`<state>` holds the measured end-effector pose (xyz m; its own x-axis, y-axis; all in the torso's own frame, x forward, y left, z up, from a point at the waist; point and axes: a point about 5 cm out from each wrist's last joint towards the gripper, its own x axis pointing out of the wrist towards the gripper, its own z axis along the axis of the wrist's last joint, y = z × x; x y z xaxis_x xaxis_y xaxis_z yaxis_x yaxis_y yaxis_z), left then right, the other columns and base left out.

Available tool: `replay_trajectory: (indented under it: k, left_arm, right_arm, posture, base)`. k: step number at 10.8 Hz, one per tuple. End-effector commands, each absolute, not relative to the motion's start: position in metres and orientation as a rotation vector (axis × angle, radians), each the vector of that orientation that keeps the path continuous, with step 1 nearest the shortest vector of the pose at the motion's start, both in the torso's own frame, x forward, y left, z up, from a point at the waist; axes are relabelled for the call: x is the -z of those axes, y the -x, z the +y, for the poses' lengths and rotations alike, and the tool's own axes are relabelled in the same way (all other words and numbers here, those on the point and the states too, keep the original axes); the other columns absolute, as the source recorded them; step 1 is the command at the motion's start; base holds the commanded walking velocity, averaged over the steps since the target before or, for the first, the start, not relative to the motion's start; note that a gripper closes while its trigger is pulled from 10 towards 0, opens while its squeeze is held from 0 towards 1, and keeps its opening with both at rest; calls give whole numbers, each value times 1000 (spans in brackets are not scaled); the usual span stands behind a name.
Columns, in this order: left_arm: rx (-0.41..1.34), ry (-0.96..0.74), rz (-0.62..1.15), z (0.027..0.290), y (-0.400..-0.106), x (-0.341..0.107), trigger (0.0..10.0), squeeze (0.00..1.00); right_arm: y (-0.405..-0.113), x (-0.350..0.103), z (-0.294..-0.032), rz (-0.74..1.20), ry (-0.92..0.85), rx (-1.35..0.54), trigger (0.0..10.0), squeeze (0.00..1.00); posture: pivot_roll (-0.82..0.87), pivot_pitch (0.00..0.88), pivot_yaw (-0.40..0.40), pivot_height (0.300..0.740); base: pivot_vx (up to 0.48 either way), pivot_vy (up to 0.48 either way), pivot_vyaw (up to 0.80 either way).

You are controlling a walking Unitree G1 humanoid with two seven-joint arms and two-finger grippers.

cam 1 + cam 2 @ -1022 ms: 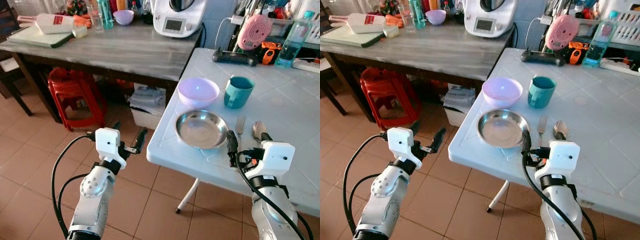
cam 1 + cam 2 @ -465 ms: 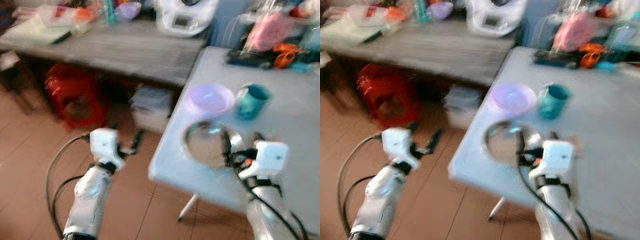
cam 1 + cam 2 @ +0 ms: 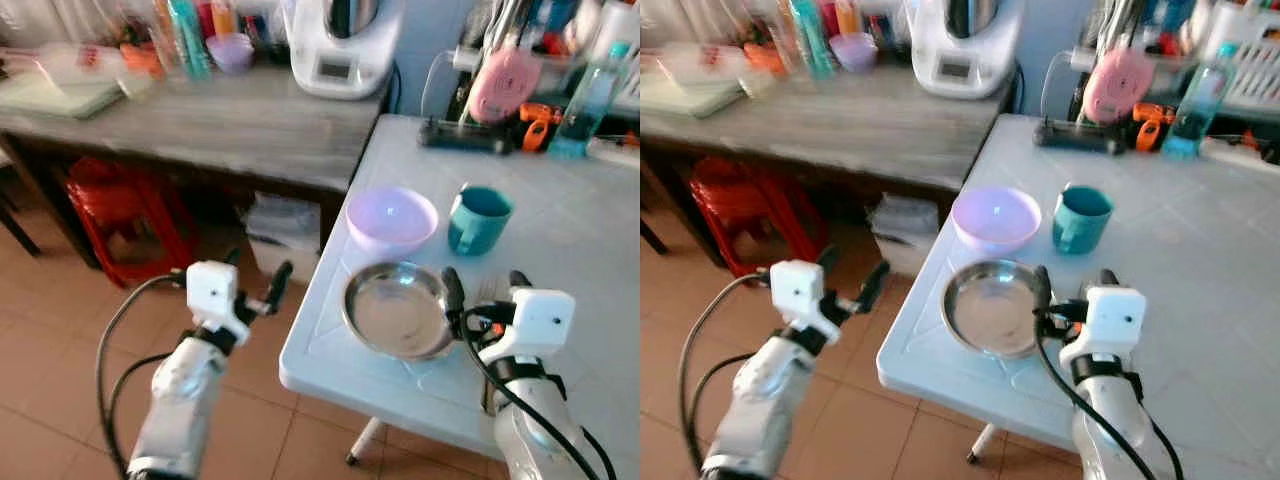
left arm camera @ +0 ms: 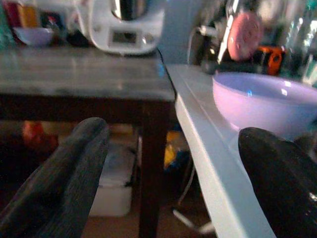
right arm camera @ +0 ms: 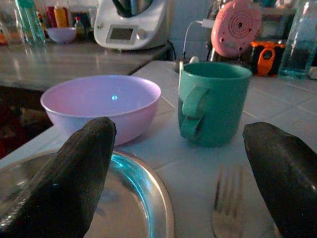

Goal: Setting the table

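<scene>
One bowl, one mug, one plate, one fork on the white table (image 3: 590, 230) — we hold nothing.

The steel plate (image 3: 396, 310) sits at the near left corner, the pink bowl (image 3: 391, 215) just beyond it, the teal mug (image 3: 478, 218) right of the bowl, the fork (image 5: 228, 201) just right of the plate. Our right gripper (image 3: 482, 290) hovers low over plate and fork, fingers spread apart; our left gripper (image 3: 255, 282), also spread, hangs off the table's left edge. Since a second ago the camera has shifted — the table things lie in the same arrangement, both grippers as open as before.
</scene>
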<state>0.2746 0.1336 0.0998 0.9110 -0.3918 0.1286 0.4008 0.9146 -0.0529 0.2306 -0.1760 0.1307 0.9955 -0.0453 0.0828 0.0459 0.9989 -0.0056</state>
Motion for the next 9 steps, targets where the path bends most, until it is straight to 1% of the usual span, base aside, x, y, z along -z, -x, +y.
replay_trajectory:
  k: [1,2,4,6,7,8,9]
  left_arm:
    - [468,71,-130,129,-270,-103,10000,0]
    - [520,61,-137,131,-266,-104,10000,0]
    - [700,39,-120,133,-251,-106,10000,0]
    - [714,47,-89,137,-246,-100,10000,0]
    - [767,56,-94,135,-245,-100,10000,0]
    - [782,52,-103,136,-245,-100,10000,0]
    - [761,49,-87,139,-245,-93,10000,0]
  right_arm:
    - [-229,-132,-177,-83,11,50,10000,0]
    - [-227,-129,-178,-69,20,53,10000,0]
    - [-222,-124,-180,-38,19,62,10000,0]
    - [-222,-122,-180,-19,-1,59,10000,0]
    - [-221,-121,-181,-8,-12,63,10000,0]
    - [-221,-119,-182,3,-18,69,10000,0]
    - [-221,-117,-184,24,-23,75,10000,0]
  posture:
    - [-15,64,21,740]
    - [-15,64,21,740]
    - [-9,69,16,740]
    - [-11,74,16,740]
    - [-11,74,16,740]
    - [-15,75,17,740]
    - [-17,74,16,740]
  base:
    - [0,0,0]
    - [0,0,0]
    - [0,0,0]
    - [0,0,0]
    - [0,0,0]
    - [0,0,0]
    - [0,0,0]
